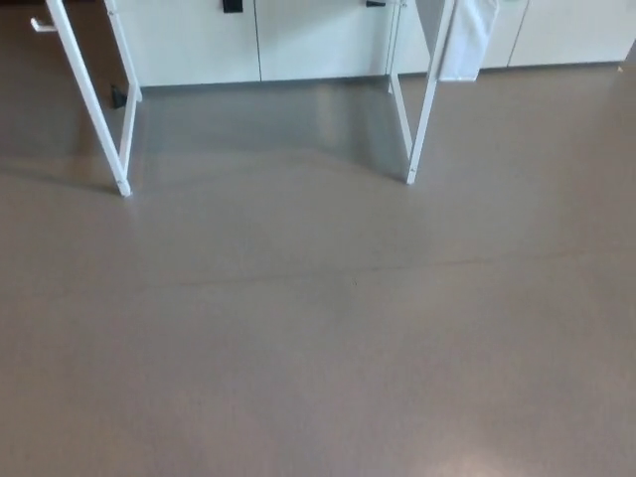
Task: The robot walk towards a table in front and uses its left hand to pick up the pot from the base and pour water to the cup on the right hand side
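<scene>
Two white table legs, left (94, 99) and right (422, 99), stand at the top of the head view, feet planted on grey-brown floor (318, 338); only one view to go through, and it is aimed low. Legs slant outward toward the top, likely a splayed frame for steadiness. Pale cabinet fronts (298, 40) run behind them along the wall. White cloth or sheet (467, 40) hangs near the right leg, purpose unclear. Tabletop cut off above the frame, so pot, base and cup are all out of sight; presumably up on that table. Neither robot hand shows, so cannot tell whether fingers are spread or closed. Judgement: approach phase, nothing grasped, wide bare floor lying between camera and table
</scene>
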